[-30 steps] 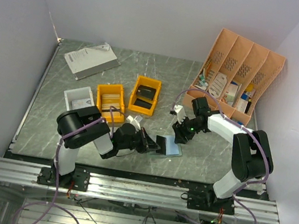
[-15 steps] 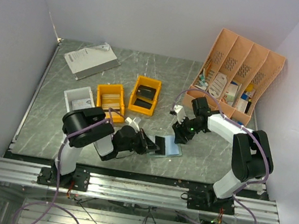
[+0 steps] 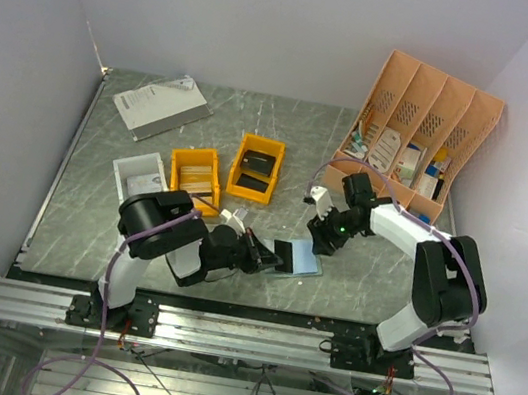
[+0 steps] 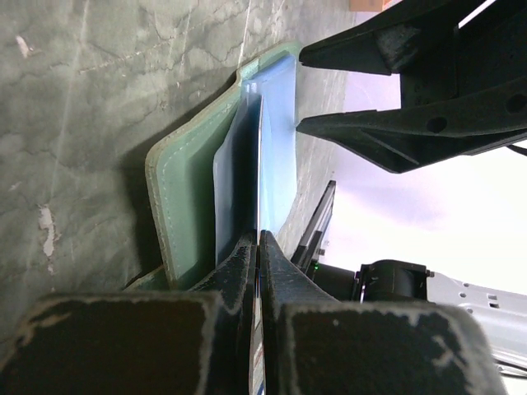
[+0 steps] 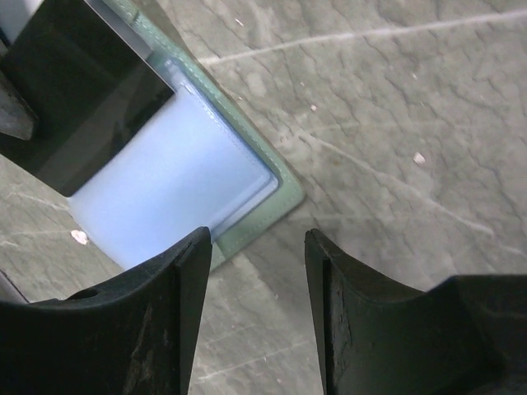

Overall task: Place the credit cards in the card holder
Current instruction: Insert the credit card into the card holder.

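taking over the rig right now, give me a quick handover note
Left tool: shut on a dark card, held nearly flat at the open card holder.
Right tool: open, holding nothing, hovering over the holder's corner.
Card holder: on the table between the arms, light blue inside showing.
Done: one card picked up and brought to the holder.
Left: seat it in a pocket and release. I cannot tell whether more cards wait.
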Robot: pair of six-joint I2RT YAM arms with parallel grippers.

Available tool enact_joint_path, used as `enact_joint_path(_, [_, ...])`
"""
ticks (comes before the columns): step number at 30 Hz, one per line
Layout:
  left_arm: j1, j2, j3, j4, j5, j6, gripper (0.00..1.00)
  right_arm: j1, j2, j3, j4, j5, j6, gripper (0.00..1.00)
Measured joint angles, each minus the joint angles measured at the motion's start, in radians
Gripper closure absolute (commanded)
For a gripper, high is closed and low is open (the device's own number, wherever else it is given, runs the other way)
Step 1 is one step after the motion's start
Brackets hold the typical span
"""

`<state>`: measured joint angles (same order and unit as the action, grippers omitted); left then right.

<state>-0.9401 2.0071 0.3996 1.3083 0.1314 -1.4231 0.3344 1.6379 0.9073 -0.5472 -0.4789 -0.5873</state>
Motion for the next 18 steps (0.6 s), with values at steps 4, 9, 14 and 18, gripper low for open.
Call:
enact_joint_path(4, [-0.002, 0.015, -0.001, 0.019, -0.006, -0.013, 0.93, -0.032, -0.048, -0.012, -0.004, 0.025, -0.002, 0.51])
enact_joint_path(9, [-0.007, 0.048, -0.002, 0.064, -0.013, -0.034, 0.93, -0.059, -0.126, -0.019, -0.016, -0.047, -0.048, 0.74])
enact_joint_path(14, [-0.018, 0.054, -0.002, 0.076, -0.024, -0.043, 0.93, -0.04, -0.103, -0.018, -0.051, -0.12, -0.093, 0.96])
enact_joint_path(18, [-0.032, 0.054, -0.001, 0.076, -0.039, -0.051, 0.93, -0.033, -0.01, -0.017, -0.077, -0.108, -0.099, 0.95])
